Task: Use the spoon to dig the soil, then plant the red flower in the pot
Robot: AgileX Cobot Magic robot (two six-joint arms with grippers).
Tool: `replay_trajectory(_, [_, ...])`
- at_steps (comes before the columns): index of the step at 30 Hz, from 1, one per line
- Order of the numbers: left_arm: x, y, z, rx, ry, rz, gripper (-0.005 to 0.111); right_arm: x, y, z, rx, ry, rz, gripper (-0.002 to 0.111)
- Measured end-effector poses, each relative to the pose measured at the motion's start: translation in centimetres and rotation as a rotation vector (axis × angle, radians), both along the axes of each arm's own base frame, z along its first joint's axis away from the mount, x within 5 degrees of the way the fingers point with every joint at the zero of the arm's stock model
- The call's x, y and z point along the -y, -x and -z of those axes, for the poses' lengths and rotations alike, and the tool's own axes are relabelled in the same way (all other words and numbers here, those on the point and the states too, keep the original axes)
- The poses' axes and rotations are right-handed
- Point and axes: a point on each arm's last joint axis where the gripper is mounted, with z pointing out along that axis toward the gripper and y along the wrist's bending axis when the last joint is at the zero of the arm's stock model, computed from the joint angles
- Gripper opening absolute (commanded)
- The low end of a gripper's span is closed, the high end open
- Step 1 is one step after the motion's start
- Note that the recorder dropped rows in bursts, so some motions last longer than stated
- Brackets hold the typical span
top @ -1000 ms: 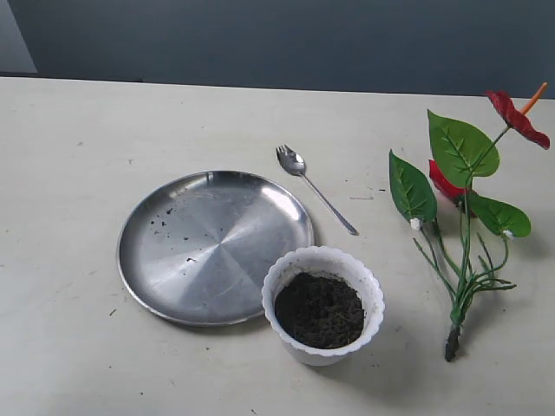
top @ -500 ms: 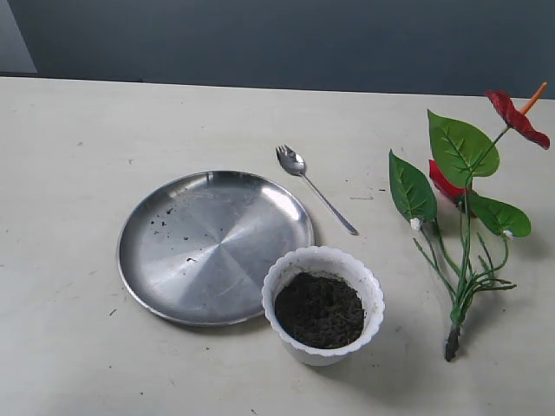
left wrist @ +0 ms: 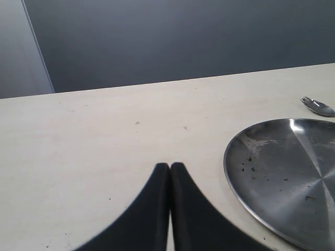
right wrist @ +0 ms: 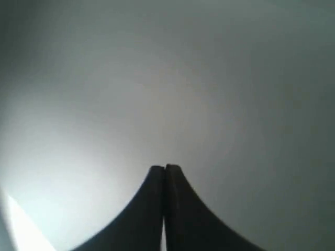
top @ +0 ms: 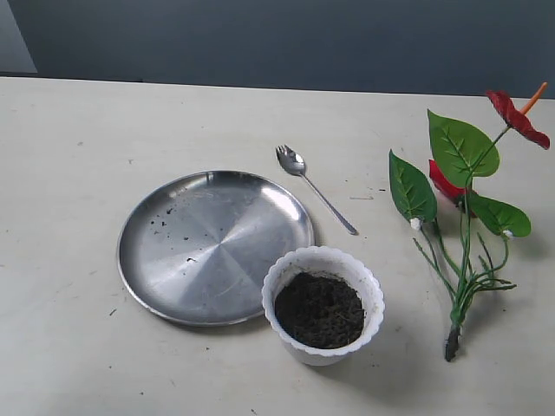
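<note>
The white pot (top: 292,269) stands near the table's front, filled with dark soil (top: 319,309). Behind it lies the silver spoon (top: 316,191), its bowl pointing away; the bowl tip also shows in the left wrist view as the spoon (left wrist: 318,106). The red flower (top: 465,208) lies flat at the right, stem end toward the front. Neither gripper appears in the exterior view. My left gripper (left wrist: 170,166) is shut and empty above bare table left of the plate. My right gripper (right wrist: 165,168) is shut and empty, facing a blank grey surface.
A round steel plate (top: 173,260) with a few soil crumbs lies left of the pot, touching or nearly touching it; its rim shows as the plate (left wrist: 235,172) in the left wrist view. A dark wall runs behind the table's far edge.
</note>
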Motion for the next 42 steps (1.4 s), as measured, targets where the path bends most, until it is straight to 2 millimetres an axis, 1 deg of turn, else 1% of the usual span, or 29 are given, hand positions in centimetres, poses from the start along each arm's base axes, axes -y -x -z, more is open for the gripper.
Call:
replay_trajectory(1, [0.0, 0.0, 0.0, 0.0, 0.0, 0.0, 0.001, -0.2, -0.2, -1.0, -0.021, 0.071, 0.026, -0.001])
replay_trajectory(3, [0.0, 0.0, 0.0, 0.0, 0.0, 0.0, 0.001, -0.9, -0.7, -3.7, -0.092, 0.284, 0.066, -0.001])
replay_trajectory(4, [0.0, 0.0, 0.0, 0.0, 0.0, 0.0, 0.001, -1.4, -1.3, -4.9, -0.137, 0.411, 0.088, -0.001])
replay_trajectory(6, [0.0, 0.0, 0.0, 0.0, 0.0, 0.0, 0.001, -2.7, -2.9, -8.1, -0.221, 0.666, 0.088, -0.001])
replay_trajectory(7, [0.0, 0.0, 0.0, 0.0, 0.0, 0.0, 0.001, -3.2, -3.7, -9.9, -0.237, 0.745, 0.081, -0.001])
replay_trajectory(9, [0.0, 0.0, 0.0, 0.0, 0.0, 0.0, 0.001, -4.7, -6.8, -12.5, -0.314, 0.889, 0.014, -0.001])
replay_trajectory(10, [0.0, 0.0, 0.0, 0.0, 0.0, 0.0, 0.001, -5.4, -8.3, -13.3, -0.345, 0.94, -0.021, -0.001])
replay_trajectory(12, [0.0, 0.0, 0.0, 0.0, 0.0, 0.0, 0.001, -7.1, -12.5, -14.8, -0.432, 1.055, -0.123, -0.001])
replay_trajectory(15, [0.0, 0.0, 0.0, 0.0, 0.0, 0.0, 0.001, -9.9, -19.6, -14.2, -0.605, 1.216, -0.316, -0.001])
replay_trajectory(16, [0.0, 0.0, 0.0, 0.0, 0.0, 0.0, 0.001, -10.5, -21.4, -14.3, -0.643, 1.245, -0.363, -0.001])
replay_trajectory(17, [0.0, 0.0, 0.0, 0.0, 0.0, 0.0, 0.001, -11.4, -24.0, -12.8, -0.743, 1.294, -0.457, -0.001])
replay_trajectory(18, [0.0, 0.0, 0.0, 0.0, 0.0, 0.0, 0.001, -11.9, -25.7, -12.4, -0.797, 1.31, -0.503, -0.001])
replay_trajectory(19, [0.0, 0.0, 0.0, 0.0, 0.0, 0.0, 0.001, -12.3, -27.2, -11.4, -0.869, 1.339, -0.547, -0.001])
replay_trajectory(20, [0.0, 0.0, 0.0, 0.0, 0.0, 0.0, 0.001, -12.8, -29.3, -9.8, -0.974, 1.359, -0.615, -0.001])
replay_trajectory(21, [0.0, 0.0, 0.0, 0.0, 0.0, 0.0, 0.001, -13.0, -30.6, -8.7, -1.046, 1.387, -0.645, -0.001])
replay_trajectory(22, [0.0, 0.0, 0.0, 0.0, 0.0, 0.0, 0.001, -13.3, -31.9, -6.9, -1.133, 1.407, -0.698, -0.001])
replay_trajectory(23, [0.0, 0.0, 0.0, 0.0, 0.0, 0.0, 0.001, -13.7, -33.2, -5.7, -1.197, 1.425, -0.729, -0.001])
replay_trajectory(24, [0.0, 0.0, 0.0, 0.0, 0.0, 0.0, 0.001, -13.9, -34.2, -4.0, -1.265, 1.433, -0.774, -0.001])
replay_trajectory(26, [0.0, 0.0, 0.0, 0.0, 0.0, 0.0, 0.001, -14.6, -35.7, -1.5, -1.351, 1.435, -0.85, -0.001])
replay_trajectory(29, [0.0, 0.0, 0.0, 0.0, 0.0, 0.0, 0.001, -16.0, -36.9, 0.9, -1.399, 1.441, -0.927, -0.001])
replay_trajectory(31, [0.0, 0.0, 0.0, 0.0, 0.0, 0.0, 0.001, -17.1, -37.0, 2.0, -1.4, 1.452, -0.964, -0.001])
replay_trajectory(39, [0.0, 0.0, 0.0, 0.0, 0.0, 0.0, 0.001, -22.0, -36.1, 4.6, -1.34, 1.566, -1.055, -0.001])
replay_trajectory(40, [0.0, 0.0, 0.0, 0.0, 0.0, 0.0, 0.001, -22.6, -36.0, 5.0, -1.33, 1.58, -1.063, 0.0])
replay_trajectory(42, [0.0, 0.0, 0.0, 0.0, 0.0, 0.0, 0.001, -23.5, -35.9, 5.9, -1.325, 1.596, -1.077, 0.01])
